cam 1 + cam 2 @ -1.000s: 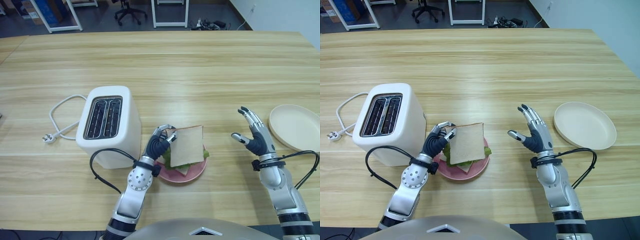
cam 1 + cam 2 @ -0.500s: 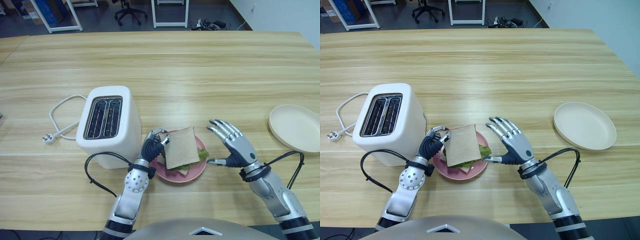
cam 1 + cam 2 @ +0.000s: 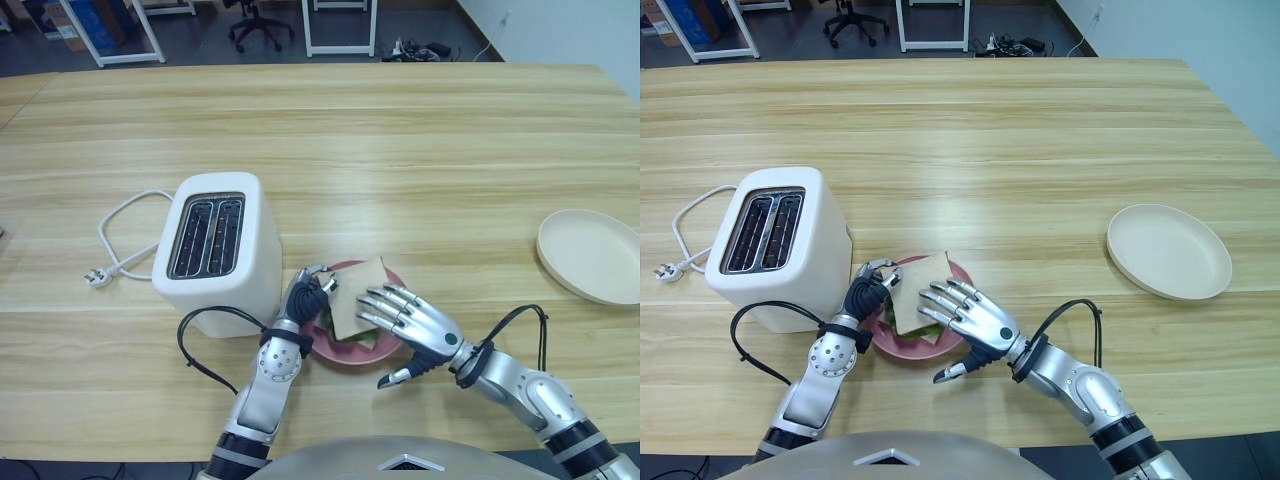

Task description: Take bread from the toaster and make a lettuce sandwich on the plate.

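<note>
A white toaster (image 3: 213, 250) with two empty slots stands left of a pink plate (image 3: 345, 351). On the plate lies a sandwich: a top slice of bread (image 3: 354, 304) over green lettuce (image 3: 928, 329) and a lower slice. My left hand (image 3: 309, 294) is curled on the left edge of the top slice. My right hand (image 3: 415, 324) lies flat, fingers spread, over the right part of the sandwich and hides much of it.
A cream empty plate (image 3: 592, 255) sits at the right edge of the wooden table (image 3: 380, 150). The toaster's white cord and plug (image 3: 100, 272) trail to the left. Chairs and frames stand beyond the far table edge.
My right hand has swung left from the open table and come down over the sandwich. The top bread slice has been lowered flatter onto the lettuce, with my left hand still on its edge.
</note>
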You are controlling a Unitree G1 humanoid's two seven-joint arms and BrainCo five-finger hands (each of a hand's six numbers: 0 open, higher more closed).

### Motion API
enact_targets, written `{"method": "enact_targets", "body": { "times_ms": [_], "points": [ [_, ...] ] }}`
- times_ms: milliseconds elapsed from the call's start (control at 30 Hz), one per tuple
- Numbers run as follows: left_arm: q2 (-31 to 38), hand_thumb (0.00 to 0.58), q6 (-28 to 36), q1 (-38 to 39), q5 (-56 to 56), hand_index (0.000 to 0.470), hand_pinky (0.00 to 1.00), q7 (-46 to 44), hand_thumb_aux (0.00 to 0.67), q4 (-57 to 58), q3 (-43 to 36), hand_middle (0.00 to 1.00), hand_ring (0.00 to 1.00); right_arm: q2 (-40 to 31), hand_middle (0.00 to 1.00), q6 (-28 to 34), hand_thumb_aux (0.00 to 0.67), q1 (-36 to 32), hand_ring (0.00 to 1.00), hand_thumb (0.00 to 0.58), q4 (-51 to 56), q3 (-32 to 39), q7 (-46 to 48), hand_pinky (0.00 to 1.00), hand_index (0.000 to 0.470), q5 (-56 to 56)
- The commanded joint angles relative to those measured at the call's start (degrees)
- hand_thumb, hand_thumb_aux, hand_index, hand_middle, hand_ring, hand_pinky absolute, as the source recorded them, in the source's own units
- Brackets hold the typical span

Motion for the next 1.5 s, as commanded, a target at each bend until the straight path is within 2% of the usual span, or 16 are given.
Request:
{"method": "enact_targets", "body": {
  "times_ms": [33,100,133,167,200,533,700,1000,1167,1200,1233,1267,1300,1333,1400,1500],
  "points": [
    [0.2,0.580,1.4,1.9,1.0,0.470,1.00,-0.4,0.670,-0.5,-0.6,1.00,1.00,-1.7,0.00,1.2,0.000,-1.4,0.00,0.000,5.9,4.0,7.1,0.00,0.000,-1.6],
    [0.4,0.580,1.0,2.3,2.5,0.470,1.00,0.1,0.670,-2.3,-1.1,1.00,1.00,-2.5,0.00,1.8,0.000,-1.3,0.00,0.000,7.1,4.9,8.8,0.00,0.000,-1.1],
    [0.6,0.576,0.5,2.4,3.9,0.431,1.00,0.9,0.615,-3.4,-1.5,1.00,1.00,-2.8,0.00,2.0,0.000,-1.2,0.00,0.000,7.2,5.2,9.1,0.00,0.000,-0.6],
    [0.9,0.363,-0.1,2.5,6.4,0.182,0.59,2.3,0.260,-4.8,-2.0,0.59,0.59,-3.1,0.00,2.3,0.000,-1.2,0.00,0.000,7.2,5.5,9.3,0.00,0.000,-0.3],
    [1.2,0.000,-0.9,2.7,8.5,0.000,0.00,3.8,0.000,-6.3,-2.4,0.00,0.00,-3.3,0.00,2.5,0.000,-1.1,0.00,0.000,7.2,5.7,9.5,0.00,0.000,0.0],
    [2.7,0.000,-1.6,4.6,36.9,0.000,0.00,16.2,0.000,-25.0,-0.9,0.00,0.00,-4.8,0.00,4.0,0.000,-1.2,0.00,0.000,8.5,8.4,10.6,0.00,0.000,1.0],
    [1.8,0.000,-5.4,9.9,16.9,0.000,0.00,8.4,0.000,-21.8,0.8,0.00,0.00,-5.2,0.00,4.1,0.000,-2.1,0.00,0.000,7.8,5.8,5.9,0.00,0.000,4.1],
    [3.2,0.000,-17.2,15.8,-8.5,0.000,0.00,-1.0,0.000,-15.3,4.4,0.00,0.00,-0.8,0.00,-5.4,0.000,-4.8,0.00,0.000,-1.7,-9.3,-22.2,0.00,0.000,15.8],
    [9.4,0.000,-21.2,18.7,-20.7,0.000,0.00,-10.9,0.000,-20.8,9.5,0.00,0.00,-1.1,0.00,-8.2,0.000,-3.4,0.00,0.000,-1.7,-16.5,-20.4,0.00,0.000,27.2],
    [11.6,0.031,-21.5,19.8,-22.4,0.013,0.56,-13.6,0.018,-22.7,10.4,0.56,0.56,-2.0,0.00,-8.0,0.000,-2.5,0.00,0.000,-2.1,-17.2,-17.8,0.00,0.000,29.2],
    [14.4,0.519,-21.7,21.8,-23.4,0.317,1.00,-16.5,0.452,-24.9,11.5,1.00,1.00,-3.9,0.00,-7.0,0.000,-1.1,0.00,0.000,-2.9,-17.6,-12.9,0.00,0.000,32.0],
    [17.6,0.580,-21.9,24.6,-24.2,0.470,1.00,-19.7,0.670,-27.4,12.8,1.00,1.00,-7.0,0.99,-6.3,0.205,1.1,0.99,0.301,-3.8,-17.6,-6.7,0.99,0.144,35.8],
    [20.3,0.580,-22.0,27.3,-24.5,0.470,1.00,-22.5,0.670,-29.6,14.0,1.00,1.00,-10.4,1.00,-5.4,0.638,3.8,1.00,0.579,-5.0,-17.9,-0.6,1.00,0.448,39.8],
    [22.7,0.580,-21.6,30.0,-24.5,0.470,1.00,-25.0,0.670,-31.7,15.3,1.00,1.00,-14.6,1.00,-4.3,0.670,7.6,1.00,0.580,-7.0,-18.4,6.2,1.00,0.470,45.1],
    [26.6,0.580,-20.4,34.0,-22.9,0.470,1.00,-29.1,0.670,-34.0,16.7,1.00,1.00,-22.8,1.00,-2.2,0.670,16.3,1.00,0.580,-11.8,-20.0,17.4,1.00,0.470,53.6],
    [30.3,0.580,-17.9,37.2,-19.4,0.470,1.00,-33.1,0.670,-34.3,16.0,1.00,1.00,-28.8,1.00,-0.1,0.670,24.4,1.00,0.580,-18.1,-21.8,27.5,1.00,0.470,61.4]
  ]
}}
